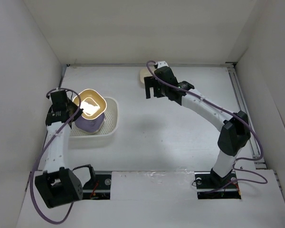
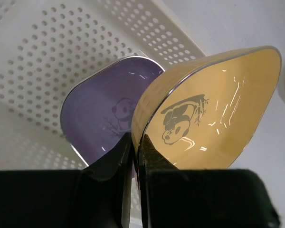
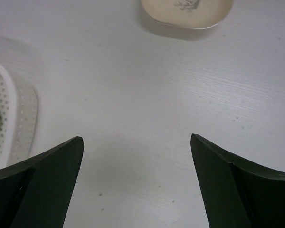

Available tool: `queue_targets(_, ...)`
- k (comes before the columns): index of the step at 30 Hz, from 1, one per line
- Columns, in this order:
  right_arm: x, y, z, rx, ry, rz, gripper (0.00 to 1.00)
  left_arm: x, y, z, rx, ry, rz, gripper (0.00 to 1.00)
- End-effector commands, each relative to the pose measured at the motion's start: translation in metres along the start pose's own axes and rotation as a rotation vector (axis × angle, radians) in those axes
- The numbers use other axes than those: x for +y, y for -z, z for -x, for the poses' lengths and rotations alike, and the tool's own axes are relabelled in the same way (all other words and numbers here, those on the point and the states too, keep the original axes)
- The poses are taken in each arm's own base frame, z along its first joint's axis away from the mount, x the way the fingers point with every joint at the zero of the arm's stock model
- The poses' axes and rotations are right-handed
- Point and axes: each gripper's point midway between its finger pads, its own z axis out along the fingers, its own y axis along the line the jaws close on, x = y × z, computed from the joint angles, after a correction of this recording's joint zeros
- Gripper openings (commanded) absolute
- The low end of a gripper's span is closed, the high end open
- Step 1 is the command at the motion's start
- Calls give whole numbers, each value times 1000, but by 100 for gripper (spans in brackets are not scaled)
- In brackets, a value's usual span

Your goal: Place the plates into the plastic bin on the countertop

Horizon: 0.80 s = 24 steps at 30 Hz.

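Observation:
My left gripper [image 1: 77, 105] [image 2: 135, 142] is shut on the rim of an orange-yellow plate [image 1: 91, 104] [image 2: 213, 116] with a panda print and holds it over the white plastic bin [image 1: 111, 124] [image 2: 42, 61]. A purple plate [image 1: 89, 123] [image 2: 104, 107] lies in the bin under it. My right gripper [image 1: 153, 91] [image 3: 137, 142] is open and empty above the countertop [image 1: 161, 128]. A cream plate [image 1: 146, 76] [image 3: 187, 10] lies at the back, just beyond the right gripper and partly hidden by it in the top view. The edge of a green plate shows in the bin in the right wrist view.
White walls enclose the countertop on the left, back and right. The bin's rim [image 3: 12, 118] shows at the left edge of the right wrist view. A metal rail [image 1: 244, 109] runs along the right side.

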Motion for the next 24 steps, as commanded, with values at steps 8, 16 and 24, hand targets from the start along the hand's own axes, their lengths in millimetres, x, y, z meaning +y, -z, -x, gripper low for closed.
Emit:
queue_targets(8, -24, 7, 10, -57, 9, 59, 100, 38, 18, -6, -137, 256, 70, 0)
queue_targets(16, -46, 13, 23, -88, -3, 40, 100, 45, 9, -14, -119, 279, 98, 18)
queue_targets(24, -66, 3, 42, -109, -14, 15, 100, 36, 23, -9, -147, 259, 35, 100)
